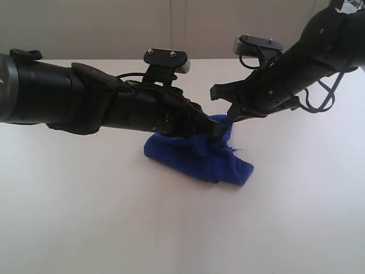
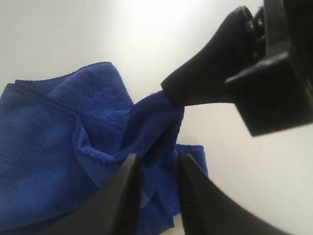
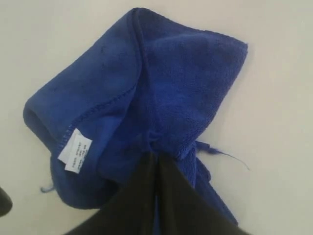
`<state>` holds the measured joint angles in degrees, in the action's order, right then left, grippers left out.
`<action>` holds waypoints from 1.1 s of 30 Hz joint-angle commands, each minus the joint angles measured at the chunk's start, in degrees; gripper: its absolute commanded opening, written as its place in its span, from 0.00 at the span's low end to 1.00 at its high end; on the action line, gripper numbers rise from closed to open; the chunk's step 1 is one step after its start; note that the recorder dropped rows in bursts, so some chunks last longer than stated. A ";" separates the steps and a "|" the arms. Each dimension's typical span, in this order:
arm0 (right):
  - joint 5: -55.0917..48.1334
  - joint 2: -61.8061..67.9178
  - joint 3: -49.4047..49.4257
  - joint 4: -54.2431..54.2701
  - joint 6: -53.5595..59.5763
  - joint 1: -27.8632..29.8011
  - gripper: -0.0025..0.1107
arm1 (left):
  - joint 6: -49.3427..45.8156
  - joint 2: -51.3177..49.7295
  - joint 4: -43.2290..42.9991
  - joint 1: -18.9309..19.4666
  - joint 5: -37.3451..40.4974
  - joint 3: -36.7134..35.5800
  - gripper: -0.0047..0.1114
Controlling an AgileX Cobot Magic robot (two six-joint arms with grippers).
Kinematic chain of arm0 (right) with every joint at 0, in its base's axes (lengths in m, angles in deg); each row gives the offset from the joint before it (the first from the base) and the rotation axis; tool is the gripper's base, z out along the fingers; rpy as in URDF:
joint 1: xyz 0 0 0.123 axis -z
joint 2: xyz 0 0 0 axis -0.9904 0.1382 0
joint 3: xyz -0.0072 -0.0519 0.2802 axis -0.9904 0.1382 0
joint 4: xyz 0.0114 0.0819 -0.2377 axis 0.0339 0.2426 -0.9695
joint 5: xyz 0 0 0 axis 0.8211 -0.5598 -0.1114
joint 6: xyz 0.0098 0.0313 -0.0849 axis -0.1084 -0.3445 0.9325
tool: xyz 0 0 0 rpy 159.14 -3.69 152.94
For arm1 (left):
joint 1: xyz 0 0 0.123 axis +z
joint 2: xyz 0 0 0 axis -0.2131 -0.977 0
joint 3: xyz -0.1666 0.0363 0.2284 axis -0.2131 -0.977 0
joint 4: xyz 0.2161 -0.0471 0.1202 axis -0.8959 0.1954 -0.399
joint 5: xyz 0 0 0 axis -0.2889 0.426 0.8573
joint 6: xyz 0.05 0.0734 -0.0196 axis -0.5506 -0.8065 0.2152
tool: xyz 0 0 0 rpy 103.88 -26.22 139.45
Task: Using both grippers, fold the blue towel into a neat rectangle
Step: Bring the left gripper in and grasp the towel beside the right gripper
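Bare white tabletop [image 1: 85,222] fronts the deep-blue microfibre towel [image 1: 228,165], bunched mid-table. Black left gripper [image 2: 157,159], fingers partly apart, straddles a fold, seemingly without pinching. Farther right, black right gripper [image 3: 155,156] is clamped on a raised peak. Lifting may drag the unanchored heap, crumpling it.

The blue towel [image 1: 197,160] is of a deep royal blue, plain and without any pattern, and the stitching along its hem has the same blue. Its small tag [image 3: 75,156] is white with fine grey print. The left gripper [image 2: 157,157] and the right gripper [image 3: 156,156] are black. The worktop [image 1: 85,217] is plain off-white.
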<state>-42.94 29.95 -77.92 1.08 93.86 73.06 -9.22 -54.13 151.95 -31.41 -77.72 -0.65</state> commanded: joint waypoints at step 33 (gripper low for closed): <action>-0.33 -0.05 0.24 0.07 1.69 0.44 0.02 | -4.69 -7.10 -0.10 -0.30 -6.09 4.63 0.51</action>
<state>-43.17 29.95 -77.92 1.08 94.89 73.06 -13.46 -62.75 151.31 -31.49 -84.32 4.71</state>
